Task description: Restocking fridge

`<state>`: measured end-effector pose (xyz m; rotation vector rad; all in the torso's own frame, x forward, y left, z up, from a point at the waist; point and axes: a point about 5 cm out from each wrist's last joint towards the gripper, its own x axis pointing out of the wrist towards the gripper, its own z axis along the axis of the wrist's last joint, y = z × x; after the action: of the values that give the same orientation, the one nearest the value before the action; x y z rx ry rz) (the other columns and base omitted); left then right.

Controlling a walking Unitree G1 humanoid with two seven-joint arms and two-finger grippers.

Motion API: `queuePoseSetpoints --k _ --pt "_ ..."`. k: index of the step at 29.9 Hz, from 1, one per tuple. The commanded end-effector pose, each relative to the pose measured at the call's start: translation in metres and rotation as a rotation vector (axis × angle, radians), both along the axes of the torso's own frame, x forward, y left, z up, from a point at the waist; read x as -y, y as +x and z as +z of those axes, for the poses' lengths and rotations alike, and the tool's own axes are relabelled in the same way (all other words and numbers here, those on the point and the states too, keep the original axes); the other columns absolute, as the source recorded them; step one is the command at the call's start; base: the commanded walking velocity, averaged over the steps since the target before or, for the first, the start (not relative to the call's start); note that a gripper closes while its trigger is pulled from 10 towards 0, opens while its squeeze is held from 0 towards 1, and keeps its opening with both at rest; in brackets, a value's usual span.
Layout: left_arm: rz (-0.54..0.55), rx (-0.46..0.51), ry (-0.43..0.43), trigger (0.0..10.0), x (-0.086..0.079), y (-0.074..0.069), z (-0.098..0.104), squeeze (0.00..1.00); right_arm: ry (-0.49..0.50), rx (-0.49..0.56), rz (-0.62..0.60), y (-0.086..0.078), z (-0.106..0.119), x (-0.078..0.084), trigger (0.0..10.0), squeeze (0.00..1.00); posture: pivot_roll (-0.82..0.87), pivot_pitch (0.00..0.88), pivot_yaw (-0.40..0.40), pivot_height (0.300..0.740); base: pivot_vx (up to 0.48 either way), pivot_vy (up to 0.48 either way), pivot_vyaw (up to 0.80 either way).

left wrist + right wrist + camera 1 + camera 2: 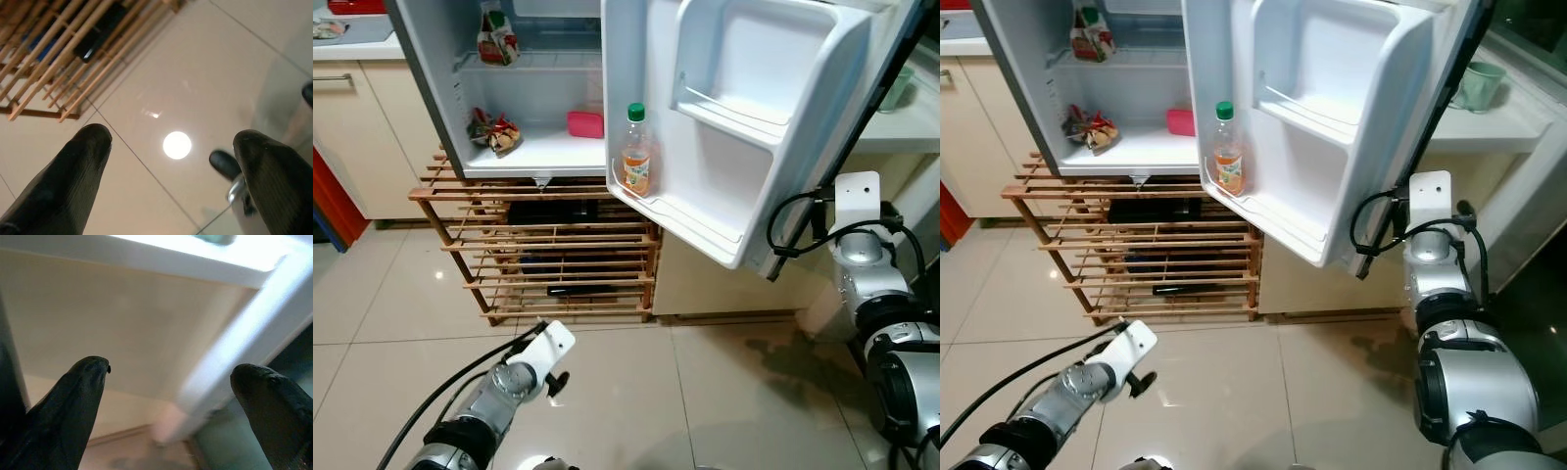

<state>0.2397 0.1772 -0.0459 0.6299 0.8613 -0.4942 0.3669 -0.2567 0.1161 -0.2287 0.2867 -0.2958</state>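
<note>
The fridge stands open, and its white door (754, 117) swings out toward me. An orange-drink bottle (635, 152) with a green cap stands upright in the door's lowest shelf. On the bottom fridge shelf (543, 152) lie a snack bag (494, 132) and a pink box (585, 124); another bag (496, 37) sits higher up. My left arm (524, 377) hangs low over the floor tiles, and its gripper (173, 137) is open and empty. My right arm (862, 245) is raised beside the door's outer edge, its gripper (173, 369) open and empty, facing a beige cabinet front.
A wooden slatted rack (548, 255) holding dark items stands under the fridge. Beige cabinets (372, 127) are at the left. A white counter (901, 127) with a green cup (1479, 85) is at the right. Glossy floor tiles (705, 392) spread in front.
</note>
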Motion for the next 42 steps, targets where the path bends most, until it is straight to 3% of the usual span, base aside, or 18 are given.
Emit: queuePoseSetpoints --k 1,4,6,8,9,11,13,15,21,22,24,29,33,38,39,40,41,42 --pt "-0.053 -0.015 0.036 10.0 -0.001 0.000 -0.001 0.00 0.090 0.049 0.183 0.010 0.004 -0.035 10.0 0.00 -0.02 0.000 0.005 0.740 0.000 0.000 0.00" --pt "-0.125 -0.041 0.172 10.0 -0.014 -0.009 -0.007 0.00 0.183 0.037 0.404 0.002 -0.010 -0.074 10.0 0.00 -0.03 0.000 0.009 0.740 0.000 0.000 0.00" --pt "-0.144 -0.050 0.181 10.0 -0.015 -0.010 -0.008 0.00 0.192 0.037 0.457 -0.001 -0.012 -0.081 10.0 0.00 -0.04 0.000 0.011 0.740 0.000 0.000 0.00" --pt "-0.168 -0.092 0.166 10.0 -0.017 -0.016 -0.011 0.00 0.282 0.095 0.733 -0.026 -0.004 -0.118 10.0 0.00 -0.05 0.000 0.011 0.740 0.000 0.000 0.00" --pt "-0.168 -0.092 0.166 10.0 -0.017 -0.016 -0.011 0.00 0.282 0.095 0.733 -0.026 -0.004 -0.118 10.0 0.00 -0.05 0.000 0.011 0.740 0.000 0.000 0.00" --pt "-0.204 -0.146 0.135 10.0 -0.013 -0.028 -0.019 0.00 0.465 0.111 1.040 -0.074 0.014 -0.150 10.0 0.00 -0.06 0.000 0.010 0.740 0.000 0.000 0.00" --pt "-0.229 -0.186 0.115 10.0 -0.007 -0.039 -0.026 0.00 0.549 0.074 1.160 -0.100 0.019 -0.158 10.0 0.00 -0.06 0.000 0.012 0.740 0.000 0.000 0.00" --pt "-0.228 -0.193 0.101 10.0 -0.001 -0.045 -0.030 0.00 0.578 0.061 1.186 -0.106 0.019 -0.156 10.0 0.00 -0.06 0.000 0.012 0.740 0.000 0.000 0.00" --pt "-0.182 -0.117 0.028 10.0 0.037 -0.047 -0.034 0.00 0.650 0.058 1.100 -0.097 0.015 -0.139 10.0 0.00 -0.06 0.000 0.009 0.740 0.000 0.000 0.00" --pt "-0.125 -0.007 -0.064 10.0 0.061 -0.033 -0.025 0.00 0.627 0.042 0.998 -0.090 0.011 -0.132 10.0 0.00 -0.05 0.000 0.003 0.740 0.000 0.000 0.00" --pt "-0.093 0.053 -0.114 10.0 0.071 -0.024 -0.019 0.00 0.598 0.030 0.938 -0.085 0.008 -0.128 10.0 0.00 -0.05 0.000 0.003 0.740 0.000 0.000 0.00" --pt "0.050 0.354 -0.334 10.0 0.130 0.017 0.026 0.00 0.341 0.018 0.549 -0.056 -0.018 -0.090 10.0 0.00 -0.03 0.000 0.004 0.740 0.000 0.000 0.00" --pt "0.344 0.508 -0.632 10.0 0.145 0.038 0.061 0.00 0.318 0.094 0.322 -0.050 -0.020 -0.068 10.0 0.00 -0.03 0.000 0.011 0.740 0.000 0.000 0.00" --pt "0.341 0.757 -0.658 10.0 0.169 0.038 0.095 0.00 0.286 0.163 0.251 -0.054 -0.020 -0.064 10.0 0.00 -0.01 0.000 0.003 0.740 0.000 0.000 0.00" --pt "0.378 0.826 -0.652 10.0 0.108 0.063 0.116 0.00 0.286 0.164 0.250 -0.055 -0.022 -0.065 10.0 0.00 0.00 0.000 0.002 0.740 0.000 0.000 0.00" --pt "0.370 0.891 -0.663 10.0 0.062 0.075 0.143 0.00 0.281 0.169 0.245 -0.054 -0.023 -0.065 10.0 0.00 0.00 0.000 0.001 0.740 0.000 0.000 0.00" --pt "0.327 0.966 -0.660 10.0 0.034 0.079 0.171 0.00 0.279 0.171 0.241 -0.054 -0.025 -0.065 10.0 0.00 0.00 0.000 0.001 0.740 0.000 0.000 0.00" --pt "0.294 1.010 -0.655 10.0 0.021 0.079 0.187 0.00 0.276 0.173 0.238 -0.053 -0.025 -0.065 10.0 0.00 0.00 0.000 0.003 0.740 0.000 0.000 0.00"
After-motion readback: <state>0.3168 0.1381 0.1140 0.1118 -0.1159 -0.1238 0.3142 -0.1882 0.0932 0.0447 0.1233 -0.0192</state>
